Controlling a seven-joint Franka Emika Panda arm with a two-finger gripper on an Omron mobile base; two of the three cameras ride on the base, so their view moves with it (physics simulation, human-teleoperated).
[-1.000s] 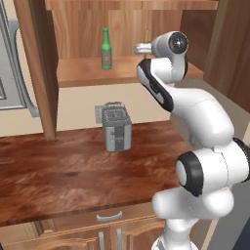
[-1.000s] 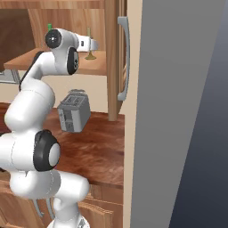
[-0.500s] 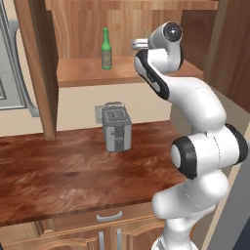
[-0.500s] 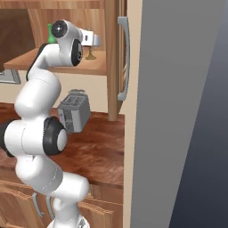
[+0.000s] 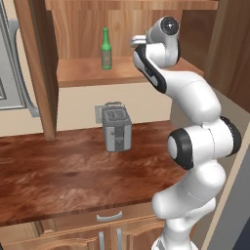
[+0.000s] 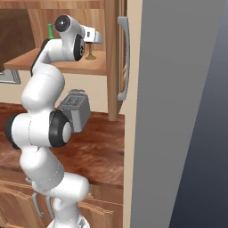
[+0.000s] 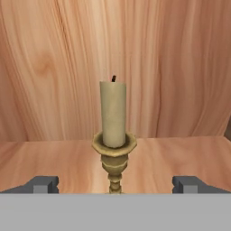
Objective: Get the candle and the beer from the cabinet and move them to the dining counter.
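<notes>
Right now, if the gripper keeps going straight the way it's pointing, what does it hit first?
Most likely the candle: it stands upright dead ahead, centred between the open gripper's jaws, with the cabinet back wall behind it. How far off is unclear.

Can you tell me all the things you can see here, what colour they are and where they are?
candle: one, cream in a brass holder, upright on the cabinet shelf
beer: one, green bottle, upright on the same shelf, apart from the candle
cabinet: one, brown wood, door open, above the counter
toaster: one, grey, on the counter below the shelf
counter: one, reddish-brown wood top
pincer: one, grey tips, open, in front of the candle
</notes>
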